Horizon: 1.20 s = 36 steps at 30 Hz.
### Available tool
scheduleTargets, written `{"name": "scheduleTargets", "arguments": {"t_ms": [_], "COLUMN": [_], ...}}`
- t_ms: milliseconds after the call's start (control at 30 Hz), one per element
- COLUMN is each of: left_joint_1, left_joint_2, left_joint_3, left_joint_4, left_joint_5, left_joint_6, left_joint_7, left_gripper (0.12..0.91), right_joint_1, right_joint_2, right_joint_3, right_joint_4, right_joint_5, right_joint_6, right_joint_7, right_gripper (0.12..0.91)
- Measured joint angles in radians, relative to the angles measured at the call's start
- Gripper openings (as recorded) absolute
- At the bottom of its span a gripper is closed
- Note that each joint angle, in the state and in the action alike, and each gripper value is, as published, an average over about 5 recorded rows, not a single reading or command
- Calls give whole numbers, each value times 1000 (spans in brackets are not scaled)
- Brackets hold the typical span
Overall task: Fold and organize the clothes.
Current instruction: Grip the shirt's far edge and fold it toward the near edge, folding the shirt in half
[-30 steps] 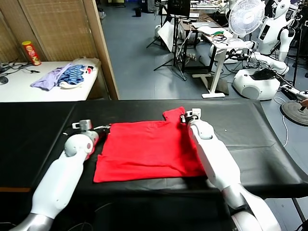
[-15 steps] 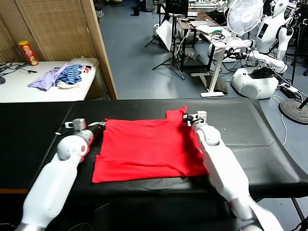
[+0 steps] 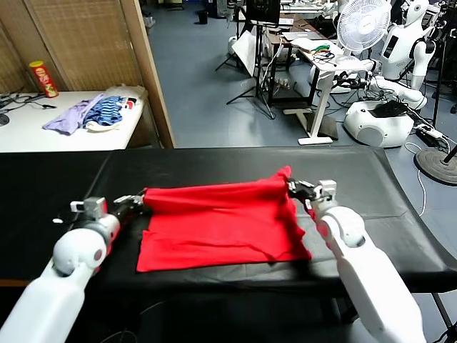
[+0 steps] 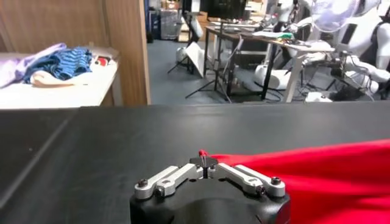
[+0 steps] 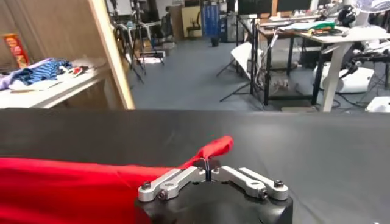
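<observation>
The red T-shirt (image 3: 214, 221) lies on the black table (image 3: 57, 186), its far edge lifted and stretched between both grippers. My left gripper (image 3: 140, 201) is shut on the far left corner of the shirt (image 4: 304, 176), pinching a bit of red cloth at its tips (image 4: 203, 156). My right gripper (image 3: 293, 187) is shut on the far right corner, where a red fold (image 5: 210, 148) sticks out above the closed tips (image 5: 207, 167). The near part of the shirt rests flat on the table. No print shows.
A white side table (image 3: 71, 132) at the far left holds a lavender and blue-striped heap (image 3: 89, 113) and a red can (image 3: 43, 77). Beyond the black table stand a fan (image 3: 364, 25), desks and another white robot (image 3: 389, 107).
Both grippers have pulled back toward me and slightly apart, lifting the shirt's far edge off the table and drawing it taut over the flat part.
</observation>
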Motion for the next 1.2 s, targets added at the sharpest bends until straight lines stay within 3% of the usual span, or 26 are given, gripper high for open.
{"name": "scheduleTargets", "arguments": {"t_ms": [200,400,567,667,833,933,1000,1200], "left_joint_1": [129,242,298,312,309,281,248,133], "left_joint_2": [2,-8,-28,-35,-45,-56,-66,-101], "left_joint_3": [-49,-72,-77,-83,-101,-103,-95,-51], "left_joint_4": [-87,-134,-157,-171,-182,-168,-146,-57], "left_joint_5": [60,136,174,181,164,123,85,16], "left_joint_6": [-1,-4,7,11,14,13,15,18], "left_joint_7": [7,30,35,35,32,17,5,-1], "left_gripper": [125,125,151,270,554,708,769,798], "right_joint_1": [-84,-132,-161,-171,-145,-107,-76,3], "right_joint_2": [-21,-21,-29,-31,-4,28,53,136], "right_joint_3": [6,10,38,66,86,70,54,7], "right_joint_4": [84,115,146,165,153,113,71,-73], "right_joint_5": [-14,-26,-21,-6,-8,-41,-65,-94], "right_joint_6": [-68,-73,-56,-40,9,24,28,21], "right_joint_7": [23,28,23,22,56,74,84,91], "right_gripper": [124,153,373,524,757,793,796,798]}}
